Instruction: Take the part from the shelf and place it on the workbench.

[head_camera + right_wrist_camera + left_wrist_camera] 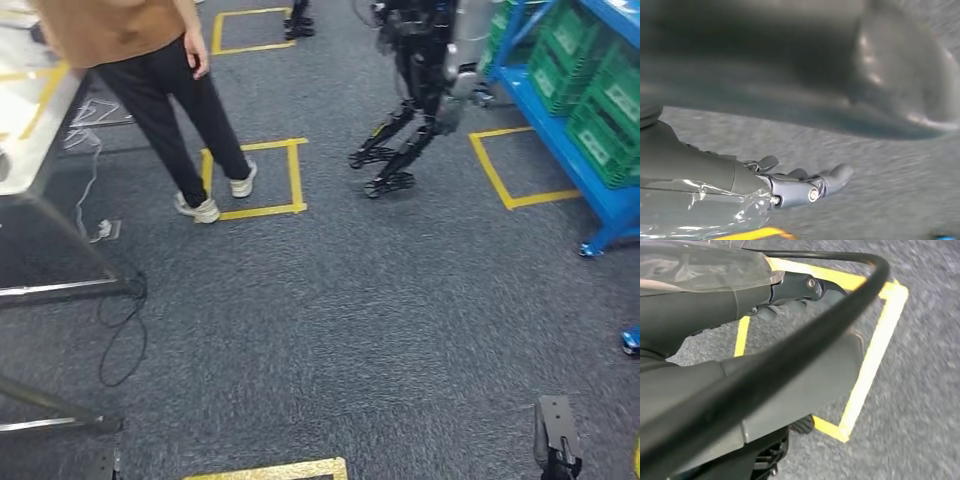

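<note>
Your robot looks down at grey carpet with both arms hanging for walking, its left hand (798,295) and right hand (802,182) empty with fingers loosely extended, because the parts sit in green plastic crates (596,100) on the blue metal shelf (558,140) ahead.

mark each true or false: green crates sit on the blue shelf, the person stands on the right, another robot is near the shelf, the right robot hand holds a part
1. Green crates sit on the blue shelf. True.
2. The person stands on the right. False: the person is at upper left, beside a yellow floor square.
3. Another robot stands near the shelf. True.
4. The right robot hand holds a part. False: it holds nothing, fingers stretched out over the carpet.
</note>
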### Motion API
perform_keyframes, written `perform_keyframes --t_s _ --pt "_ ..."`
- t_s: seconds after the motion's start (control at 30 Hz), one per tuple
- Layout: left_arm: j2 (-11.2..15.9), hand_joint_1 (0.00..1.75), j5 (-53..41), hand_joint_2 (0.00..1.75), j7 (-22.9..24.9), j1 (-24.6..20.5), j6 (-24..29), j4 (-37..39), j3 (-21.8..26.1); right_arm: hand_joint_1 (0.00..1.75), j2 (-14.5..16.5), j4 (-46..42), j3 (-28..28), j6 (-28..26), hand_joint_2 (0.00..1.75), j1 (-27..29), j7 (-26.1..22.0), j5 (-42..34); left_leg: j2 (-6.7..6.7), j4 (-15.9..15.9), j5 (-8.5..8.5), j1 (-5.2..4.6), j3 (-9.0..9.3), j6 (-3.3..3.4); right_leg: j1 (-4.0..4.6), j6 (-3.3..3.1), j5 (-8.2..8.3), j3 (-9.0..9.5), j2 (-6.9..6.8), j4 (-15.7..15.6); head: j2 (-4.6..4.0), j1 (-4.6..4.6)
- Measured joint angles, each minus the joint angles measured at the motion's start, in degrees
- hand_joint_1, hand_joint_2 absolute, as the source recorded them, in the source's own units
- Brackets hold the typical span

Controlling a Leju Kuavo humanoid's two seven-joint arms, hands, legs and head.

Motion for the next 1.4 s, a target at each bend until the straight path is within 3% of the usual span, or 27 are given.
perform_keyframes --t_s 0.07,0.1,0.13,0.17,0.2,0.27,0.3,0.37,0.43,0.5,0.57,0.63,0.67,0.7,0.77,0.8,0.87,0.93,1.0,1.07,1.13,1.17,1.2,1.23,1.3,1.37,1.4 --pt "0.01 0.00 -0.03 0.00 -0.02 0.13 -0.04 0.00 0.01 0.00 0.00 1.95 -0.02 0.16 0.00 -0.04 0.68 -0.56 -2.84 8.82 -4.09 -0.07 -4.30 0.25 0.22 -0.53 0.06 -0.15 1.41 0.00 0.00 -0.85" --pt "0.01 0.00 -0.04 0.00 -0.03 0.21 -0.07 0.00 0.01 0.00 0.00 2.88 -0.03 0.29 0.00 0.10 0.99 -0.96 -3.27 12.56 -5.25 -0.17 -6.39 0.42 0.39 -0.70 0.08 -0.18 2.22 0.01 0.00 -1.20" --pt "0.01 0.00 -0.08 0.00 -0.04 0.29 -0.10 0.00 0.01 0.00 0.00 3.68 -0.04 0.45 0.00 0.34 1.29 -1.44 -3.45 14.39 -5.30 -0.30 -7.62 0.63 0.55 -0.80 0.09 -0.18 3.06 0.02 0.00 -1.46" --pt "0.01 0.00 -0.12 0.00 -0.04 0.34 -0.12 0.00 0.01 0.00 0.00 4.47 -0.10 0.63 0.00 0.59 1.53 -2.00 -3.56 13.82 -4.19 -0.42 -7.73 0.92 0.70 -0.84 0.10 -0.15 3.90 0.02 0.00 -1.66" --pt "0.03 0.00 -0.16 0.00 -0.06 0.35 -0.14 0.00 0.01 0.00 0.00 5.26 -0.26 0.85 0.00 0.84 1.71 -2.59 -3.87 11.15 -2.17 -0.54 -6.81 1.31 0.82 -0.85 0.12 -0.09 4.82 0.04 0.00 -1.85" --pt "0.18 0.00 -0.20 0.00 -0.11 0.33 -0.16 0.01 0.01 0.00 0.01 6.55 -0.68 1.09 0.00 1.17 1.80 -3.48 -6.14 2.46 2.20 -0.74 -3.09 2.20 1.00 -0.77 0.13 -0.04 6.37 0.12 0.00 -2.19" --pt "0.27 0.00 -0.21 0.00 -0.15 0.26 -0.16 0.01 0.01 0.00 0.01 7.12 -0.87 1.16 0.00 1.31 1.80 -3.72 -7.21 -0.91 3.50 -0.77 -1.61 2.45 1.09 -0.65 0.14 -0.13 7.10 0.20 0.00 -2.29" --pt "0.40 0.00 -0.22 0.00 -0.20 0.10 -0.16 0.02 0.01 0.00 0.01 8.15 -1.08 1.23 0.00 1.65 1.77 -4.00 -7.96 -3.44 4.03 -0.87 -0.54 2.66 1.10 -0.21 0.22 -0.43 8.38 0.29 0.00 -2.23" --pt "0.36 0.00 -0.22 0.00 -0.22 -0.10 -0.16 0.02 0.01 0.00 -0.03 9.06 -1.31 1.33 0.00 2.15 1.72 -4.29 -6.47 -3.80 4.23 -0.81 -0.24 2.96 0.97 0.38 0.15 -0.91 9.01 0.50 0.00 -2.13" --pt "0.32 0.00 -0.22 0.00 -0.22 -0.13 -0.14 0.02 0.01 0.00 -0.08 9.84 -1.58 1.43 0.00 2.51 1.68 -4.53 -4.97 -4.36 4.44 -0.70 0.14 3.50 1.01 0.97 -2.00 -2.53 6.46 3.73 0.00 -1.58" --pt "0.33 0.00 -0.22 0.00 -0.22 0.04 -0.09 0.02 0.01 0.00 -0.09 10.44 -1.83 1.64 0.00 2.58 1.69 -4.67 -3.44 -4.54 4.40 -0.78 0.31 3.86 0.78 1.64 -6.27 -5.90 2.95 11.45 -0.01 -0.74" --pt "0.33 0.00 -0.22 0.00 -0.20 0.16 0.01 0.02 0.01 0.00 -0.04 11.01 -2.10 2.08 0.00 2.66 1.84 -4.98 -1.94 -4.51 4.24 -0.84 0.37 3.91 0.25 2.27 -8.73 -8.55 1.83 17.71 0.00 -0.32" --pt "0.32 0.00 -0.22 0.00 -0.17 0.16 0.10 0.02 0.01 0.00 -0.02 11.32 -2.25 2.38 0.00 2.79 1.92 -5.31 -1.25 -4.49 4.14 -0.82 0.44 3.81 -0.01 2.50 -8.28 -8.31 1.59 17.74 0.00 -0.16" --pt "0.29 0.00 -0.23 0.00 -0.14 0.15 0.19 0.02 0.01 0.00 0.00 11.61 -2.41 2.69 0.00 2.92 1.98 -5.72 -0.59 -4.47 3.99 -0.78 0.60 3.64 -0.22 2.68 -6.86 -6.85 1.22 15.40 0.00 0.06" --pt "0.23 0.00 -0.29 0.00 -0.07 0.14 0.31 0.02 0.01 0.00 0.01 12.09 -2.78 3.30 0.00 3.13 2.01 -6.60 0.72 -4.43 3.57 -0.78 1.14 3.11 -0.26 2.83 -3.38 -2.02 -0.88 6.89 0.00 0.64" --pt "0.22 0.00 -0.36 0.00 -0.04 0.12 0.31 0.02 0.01 0.00 0.02 12.27 -2.96 3.60 0.00 3.17 2.04 -7.10 1.28 -4.32 3.33 -0.89 1.38 2.78 -0.09 2.60 -2.37 -0.15 -1.95 3.43 0.00 0.97" --pt "0.25 0.00 -0.58 0.00 -0.03 0.04 0.23 0.02 0.01 0.00 0.05 12.61 -3.36 4.11 0.00 3.39 2.29 -8.18 2.39 -4.17 3.00 -1.15 1.65 2.18 0.35 1.86 -2.11 1.29 -2.73 0.72 0.00 1.04" --pt "0.26 0.00 -0.82 0.00 -0.01 -0.11 0.00 0.02 0.01 0.00 0.06 13.06 -3.90 4.45 0.00 3.88 2.71 -9.19 3.07 -3.93 2.65 -1.02 1.77 1.59 0.43 0.97 -1.91 1.35 -1.32 0.65 0.00 0.62" --pt "0.25 0.00 -1.04 0.00 0.01 -0.17 -0.18 0.02 0.01 0.00 0.07 13.44 -4.46 4.68 0.00 4.22 3.06 -9.81 0.74 -1.35 0.71 -0.67 0.83 1.02 0.38 0.21 -1.61 1.31 -0.06 0.46 0.00 0.17" --pt "0.25 0.00 -1.19 0.00 0.02 -0.08 -0.25 0.02 0.01 0.00 0.12 13.63 -4.95 4.97 0.00 4.16 3.38 -10.22 -2.53 6.02 -3.21 -0.51 -2.67 0.83 0.41 -0.35 -1.42 1.12 1.16 0.38 0.00 -0.46" --pt "0.25 0.00 -1.25 0.00 0.02 0.09 -0.31 0.02 0.01 0.00 0.30 13.83 -5.33 5.30 0.00 4.09 3.91 -10.65 -3.44 13.50 -5.80 -0.53 -6.65 0.88 0.53 -0.60 -1.36 0.97 2.66 0.39 -0.01 -1.04" --pt "0.25 0.00 -1.28 0.00 0.02 0.17 -0.34 0.02 0.00 0.00 0.40 13.95 -5.47 5.43 0.00 4.12 4.20 -10.84 -3.52 14.61 -5.48 -0.55 -7.49 0.96 0.57 -0.63 -1.35 0.97 3.49 0.42 -0.01 -1.23" --pt "0.25 0.00 -1.32 0.00 0.02 0.20 -0.38 0.02 -0.01 0.00 0.49 14.06 -5.62 5.52 0.00 4.17 4.49 -11.03 -3.59 13.23 -4.00 -0.55 -7.12 1.10 0.57 -0.64 -1.35 1.02 4.30 0.45 -0.01 -1.43" --pt "0.31 0.00 -1.35 0.00 0.02 0.20 -0.43 0.02 -0.01 0.00 0.56 14.16 -5.74 5.58 0.00 4.20 4.69 -11.16 -3.90 9.76 -1.72 -0.55 -5.70 1.27 0.56 -0.62 -1.35 1.10 5.12 0.49 0.00 -1.63" --pt "0.51 0.00 -1.40 0.00 0.02 0.13 -0.52 0.02 -0.01 0.00 0.71 14.29 -6.05 5.73 0.00 4.18 4.98 -11.39 -6.05 1.36 2.23 -0.40 -2.15 1.61 0.62 -0.44 -1.39 1.04 6.61 0.70 0.00 -2.11" --pt "0.68 0.00 -1.42 0.00 0.02 0.00 -0.58 0.02 -0.01 0.00 0.84 14.34 -6.38 5.91 0.00 4.16 5.16 -11.57 -7.37 -2.62 3.40 -0.37 -0.55 1.81 0.67 0.04 -1.39 0.69 7.84 0.85 0.00 -2.19" --pt "0.69 0.00 -1.42 0.00 0.02 -0.08 -0.60 0.02 -0.01 0.00 0.87 14.38 -6.53 5.96 0.00 4.21 5.26 -11.63 -6.92 -2.85 3.40 -0.44 -0.45 1.93 0.64 0.40 -1.34 0.51 8.42 0.83 0.00 -2.12"
